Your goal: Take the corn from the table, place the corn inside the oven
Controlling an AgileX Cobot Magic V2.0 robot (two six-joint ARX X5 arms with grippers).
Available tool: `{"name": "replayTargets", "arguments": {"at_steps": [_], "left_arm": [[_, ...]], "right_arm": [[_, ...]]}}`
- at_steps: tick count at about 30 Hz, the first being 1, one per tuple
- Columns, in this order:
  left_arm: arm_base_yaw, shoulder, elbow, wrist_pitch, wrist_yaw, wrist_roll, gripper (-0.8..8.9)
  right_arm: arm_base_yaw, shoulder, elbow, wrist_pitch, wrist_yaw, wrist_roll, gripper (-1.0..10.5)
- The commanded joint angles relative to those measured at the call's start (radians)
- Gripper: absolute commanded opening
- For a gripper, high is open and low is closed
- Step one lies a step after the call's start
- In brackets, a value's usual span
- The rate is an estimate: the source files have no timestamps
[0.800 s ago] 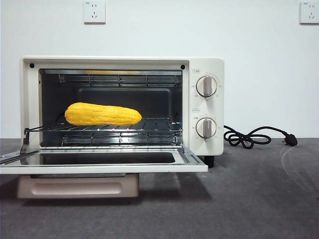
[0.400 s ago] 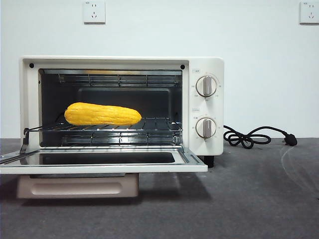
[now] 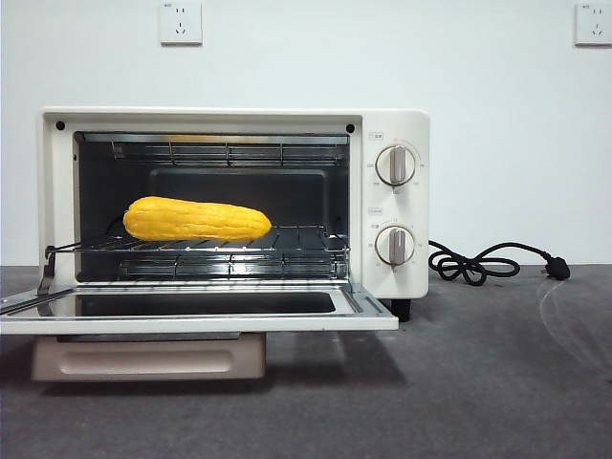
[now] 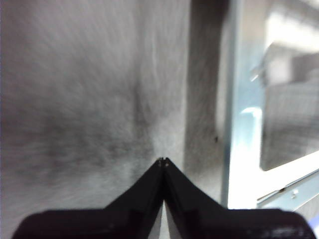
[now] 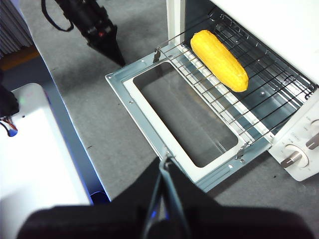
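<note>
Two white wall sockets [image 3: 181, 23] [image 3: 593, 24] sit on the white wall [image 3: 306, 57], one above the oven's left part, one far to its right.

you see the corn [image 3: 197, 219] on the rack [image 3: 287, 241] inside the oven [image 3: 390, 134], toward its left; door [image 3: 363, 308] lies open in front.

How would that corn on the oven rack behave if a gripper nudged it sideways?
The corn is round and tapered, so it would probably roll, curving toward its narrow end. The wire rack it lies along may catch its bumpy kernels a little. It looks stiff and holds its shape.
</note>
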Motion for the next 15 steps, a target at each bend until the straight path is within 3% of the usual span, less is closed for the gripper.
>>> {"name": "replayTargets", "arguments": {"at_steps": [1,9,15], "left_arm": [[-0.03,0.038,-0.005,-0.002,0.006,-0.002,-0.08],[-0.1,0.081,-0.002,-0.034,0.025,0.024,-0.08],[-0.075,0.08,0.032,-0.106,0.219,0.074,-0.08]], "right_arm": [[0.0,0.003,0.0,0.003,-0.004,-0.008,-0.1],[0.0,0.003,0.0,0.003,-0.003,-0.009,-0.1],[0.0,0.003,0.0,0.003,-0.003,-0.008,-0.1]]}}
